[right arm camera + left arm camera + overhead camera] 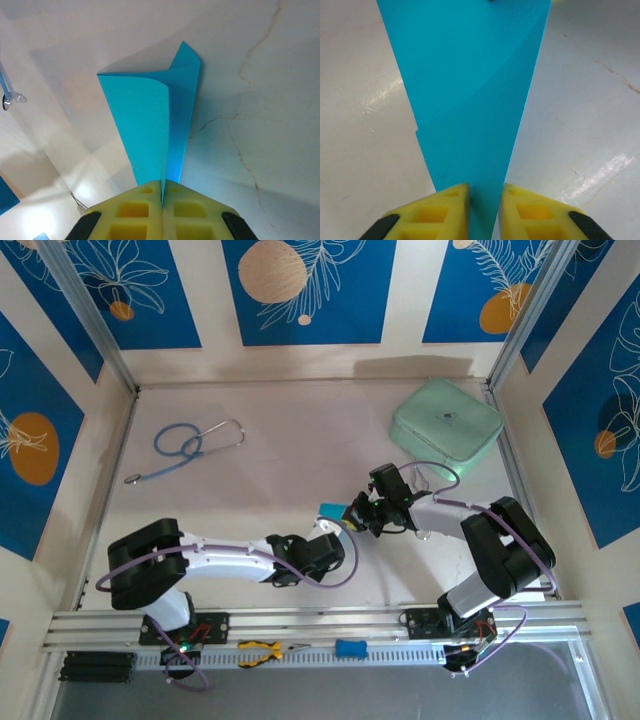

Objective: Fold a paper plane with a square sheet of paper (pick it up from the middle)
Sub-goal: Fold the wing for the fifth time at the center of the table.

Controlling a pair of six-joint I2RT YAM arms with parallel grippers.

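Paper, thin, matte and cyan-blue, is the one sheet on show: a cyan-blue paper sheet (333, 510) already creased into a long tapering wedge, held up off the bench (280, 470) near its middle, between the two arms. From the right wrist the sheet (150, 125) shows two layers, one flap curling over the other, with sharp edges and a pointed far corner. From the left wrist it (470, 90) reads as a smooth flat wedge with a faint diagonal crease and a small step in its left edge.

The right gripper (162, 187) has its two yellow, blocky fingers, moulded with square pockets, pressed together with the paper's narrow end pinched in the seam; from above it (358, 515) sits at the sheet's right side. The left gripper (485, 192) stands narrow, one yellow finger on each side of the wedge's tip, the paper filling the slot; I cannot tell whether it truly clamps. From above it (325, 530) meets the sheet from the near left.

The bench is pale, glossy and scuffed. One stethoscope with blue tubing and metal ends (190, 445) lies coiled toward the far left corner. One mint-green rounded case (447, 425) sits in the far right corner. On the near-edge rail lie one pair of yellow-handled pliers (262, 650) and one small blue block (350, 648).
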